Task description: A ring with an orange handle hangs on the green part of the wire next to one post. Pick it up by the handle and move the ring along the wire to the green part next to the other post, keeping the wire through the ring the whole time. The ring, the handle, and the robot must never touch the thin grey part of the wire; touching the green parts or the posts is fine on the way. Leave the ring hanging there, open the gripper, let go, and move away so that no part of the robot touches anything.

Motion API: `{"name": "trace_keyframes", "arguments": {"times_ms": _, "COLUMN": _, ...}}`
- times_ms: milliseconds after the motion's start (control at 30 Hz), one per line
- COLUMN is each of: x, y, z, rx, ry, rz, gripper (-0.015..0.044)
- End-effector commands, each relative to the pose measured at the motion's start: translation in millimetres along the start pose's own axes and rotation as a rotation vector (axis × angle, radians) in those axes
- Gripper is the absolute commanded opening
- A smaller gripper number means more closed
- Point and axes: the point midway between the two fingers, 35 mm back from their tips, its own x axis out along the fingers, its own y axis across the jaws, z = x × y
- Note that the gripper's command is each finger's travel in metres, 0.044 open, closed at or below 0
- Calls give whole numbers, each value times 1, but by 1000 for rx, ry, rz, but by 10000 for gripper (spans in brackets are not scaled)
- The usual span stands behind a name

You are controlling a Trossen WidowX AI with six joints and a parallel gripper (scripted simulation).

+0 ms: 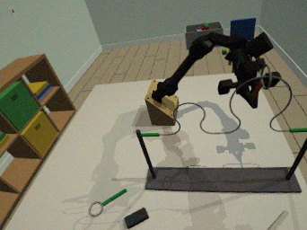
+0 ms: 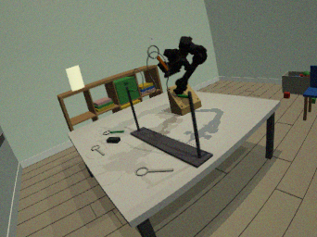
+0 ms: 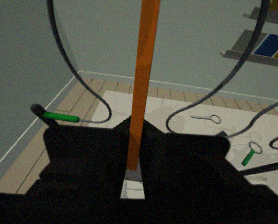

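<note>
gripper (image 1: pixel 255 101) (image 2: pixel 167 71) (image 3: pixel 135 120) pinches the orange handle (image 1: pixel 257 91) (image 2: pixel 162 62) (image 3: pixel 143 70) between its fingers. the ring (image 1: pixel 262 77) (image 2: pixel 148 52) is up by the high wire loop (image 1: pixel 291 92) nearer the right-hand post (image 1: pixel 297 158) in the top view; whether the wire threads it, i cannot tell.

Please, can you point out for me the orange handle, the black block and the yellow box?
Orange handle (image 2: pixel 162 63) (image 3: pixel 142 75): exterior, wrist; shaft.
Black block (image 1: pixel 136 217) (image 2: pixel 113 140): top, exterior; upper face.
Yellow box (image 1: pixel 40 134): top; front.

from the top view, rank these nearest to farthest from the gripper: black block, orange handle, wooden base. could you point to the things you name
1. orange handle (image 1: pixel 257 90) (image 2: pixel 162 62) (image 3: pixel 145 55), between the gripper's fingers
2. wooden base (image 1: pixel 162 115) (image 2: pixel 183 107), under the arm
3. black block (image 1: pixel 136 217) (image 2: pixel 113 140), at the picture's bottom
</note>
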Motion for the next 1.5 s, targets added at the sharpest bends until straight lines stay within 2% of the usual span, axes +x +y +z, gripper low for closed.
{"name": "trace_keyframes", "arguments": {"times_ms": 0, "x": 0, "y": 2, "z": 0, "rx": 55, "ry": -6, "rz": 32, "gripper": -150}}
{"name": "trace_keyframes", "arguments": {"times_ms": 1467, "x": -1, "y": 20, "z": 5, "rx": 529, "ry": -70, "rz": 304, "gripper": -150}}
